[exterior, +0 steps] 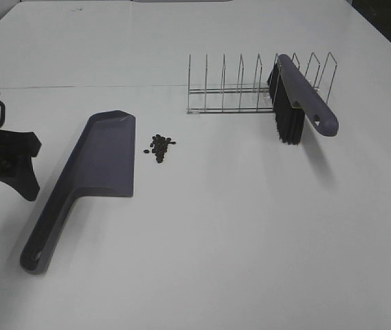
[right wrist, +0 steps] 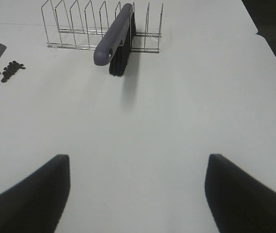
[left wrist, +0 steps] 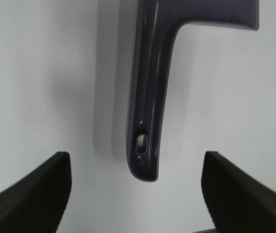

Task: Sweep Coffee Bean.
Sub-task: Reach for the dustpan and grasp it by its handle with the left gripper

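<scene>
While both hands are spread wide and grasp nothing, the wrist views show dark finger ends [right wrist: 31,194]. Left hand [left wrist: 137,194]: the dustpan [left wrist: 150,92] handle tip lies just ahead of it, in line with the gap and untouched, and the pan body is cut off by the frame. Beans [exterior: 160,146] sit clustered on the bench [exterior: 250,240] beside the pan's mouth, beyond that hand. Right hand [right wrist: 138,194]: outside the high view. The brush [right wrist: 114,39] is well ahead of it, propped in the rack [right wrist: 75,29], bristles partly hidden.
</scene>
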